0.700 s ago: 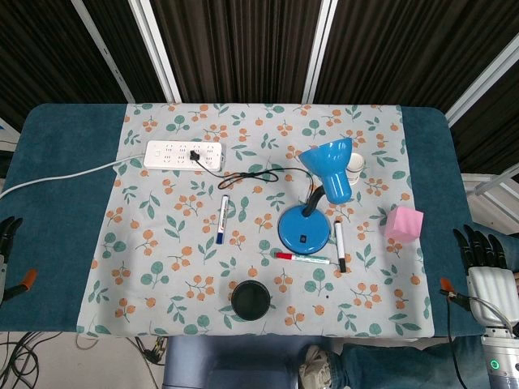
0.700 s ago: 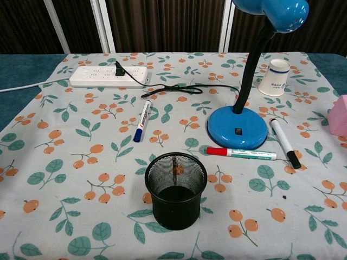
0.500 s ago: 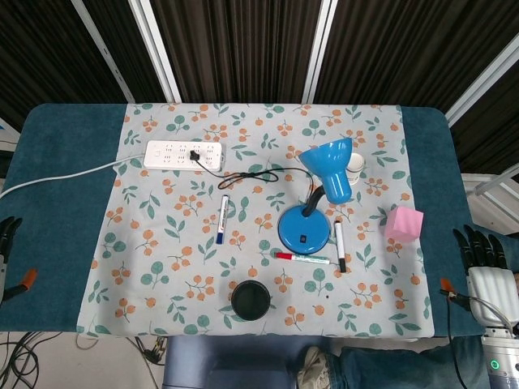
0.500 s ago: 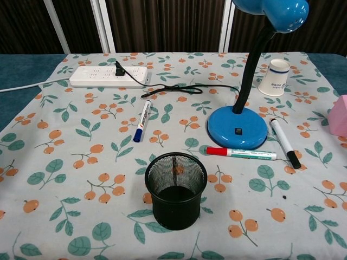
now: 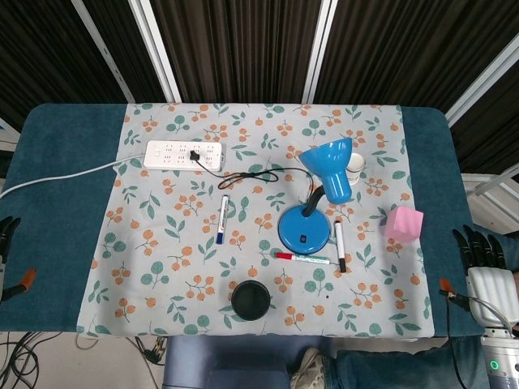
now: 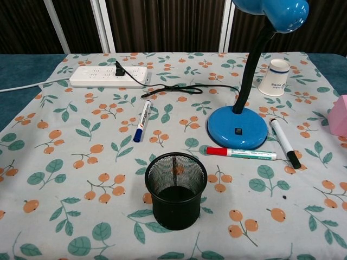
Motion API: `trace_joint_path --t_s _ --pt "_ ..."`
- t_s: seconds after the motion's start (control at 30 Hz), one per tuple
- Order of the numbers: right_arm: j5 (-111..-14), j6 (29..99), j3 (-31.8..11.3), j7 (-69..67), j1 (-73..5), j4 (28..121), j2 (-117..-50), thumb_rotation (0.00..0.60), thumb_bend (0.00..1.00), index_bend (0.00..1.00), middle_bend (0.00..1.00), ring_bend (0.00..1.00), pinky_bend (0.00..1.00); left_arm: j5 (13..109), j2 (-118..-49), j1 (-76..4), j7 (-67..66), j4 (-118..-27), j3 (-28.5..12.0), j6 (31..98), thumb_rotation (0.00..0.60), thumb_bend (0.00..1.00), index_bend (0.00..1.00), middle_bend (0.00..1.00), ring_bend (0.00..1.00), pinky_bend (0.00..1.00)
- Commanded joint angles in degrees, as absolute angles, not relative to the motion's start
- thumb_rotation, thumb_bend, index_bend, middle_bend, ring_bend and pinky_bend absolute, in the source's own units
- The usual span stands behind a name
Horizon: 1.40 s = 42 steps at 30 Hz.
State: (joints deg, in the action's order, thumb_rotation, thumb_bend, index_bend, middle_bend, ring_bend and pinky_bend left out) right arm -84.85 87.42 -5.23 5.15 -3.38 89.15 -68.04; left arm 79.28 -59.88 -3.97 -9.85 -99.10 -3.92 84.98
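My right hand (image 5: 485,263) rests off the table's right edge, fingers straight and apart, holding nothing; the pink block (image 5: 403,224) is the thing nearest to it. Only straight fingertips of my left hand (image 5: 6,233) show at the far left edge, with nothing in them. On the floral cloth (image 5: 162,243) stand a blue desk lamp (image 5: 303,229) and a black mesh pen cup (image 6: 175,189). A blue-capped marker (image 6: 141,120) lies left of the lamp. A red-capped marker (image 6: 241,153) and a black-capped marker (image 6: 284,142) lie beside its base. Neither hand shows in the chest view.
A white power strip (image 5: 184,154) lies at the back left, the lamp's black cord (image 6: 179,89) plugged into it and its white cable (image 5: 57,177) running off left. A paper cup (image 6: 274,77) stands behind the lamp. Blue table surface (image 5: 57,162) borders the cloth on both sides.
My left hand has not moved. Nothing on the table has moved.
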Motion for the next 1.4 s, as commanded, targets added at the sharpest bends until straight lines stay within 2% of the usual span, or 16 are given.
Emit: trace_joint_path --t_s 0.03,0.43,0.53,0.6,0.77,0.97,1.13,1.4 --pt "-84.77 87.07 -5.1 4.91 -3.42 89.31 -67.96 0.6 0.32 0.0 0.04 0.04 0.0 79.15 -59.9 -3.99 -9.9 -99.08 -3.93 84.89 0.6 0.28 0.06 0.05 0.0 0.07" --pt "-87.23 84.74 -2.62 4.34 -3.9 91.31 -67.47 0.6 0.32 0.0 0.04 0.1 0.04 78.49 -59.78 -3.96 -9.35 -98.96 -4.25 84.83 0.6 0.28 0.06 0.05 0.0 0.07" --pt "-89.6 83.03 -0.85 4.61 -4.6 92.19 -67.45 0.6 0.32 0.0 0.05 0.14 0.13 77.97 -59.68 -4.02 -9.13 -98.84 -4.31 84.39 0.6 0.28 0.06 0.05 0.0 0.07" --pt "-90.45 81.66 -0.19 4.73 -5.27 92.74 -67.51 0.6 0.32 0.0 0.09 0.18 0.19 77.89 -59.68 -4.11 -9.16 -98.8 -4.35 84.25 0.6 0.28 0.06 0.05 0.0 0.07" --pt "-91.9 76.83 0.28 4.37 -8.38 94.47 -68.11 0.6 0.32 0.0 0.32 0.38 0.33 77.77 -59.91 -4.3 -9.55 -98.79 -4.35 83.95 0.6 0.28 0.06 0.05 0.0 0.07" --pt "-92.18 70.44 -0.93 6.61 -13.29 95.77 -69.84 0.6 0.33 0.0 0.47 0.6 0.45 77.33 -59.97 -4.33 -9.5 -98.72 -4.49 83.83 0.6 0.28 0.06 0.05 0.0 0.07" --pt "-89.1 63.54 -2.88 9.31 -17.83 97.73 -71.0 0.6 0.42 0.0 0.54 0.68 0.52 77.02 -59.9 -4.33 -9.23 -98.66 -4.61 83.76 0.6 0.28 0.06 0.05 0.0 0.08" --pt "-81.77 55.32 -5.78 15.56 -23.54 98.55 -74.74 0.6 0.48 0.0 0.6 0.74 0.62 76.52 -59.93 -4.53 -9.27 -98.47 -4.7 83.24 0.6 0.28 0.06 0.05 0.0 0.08"
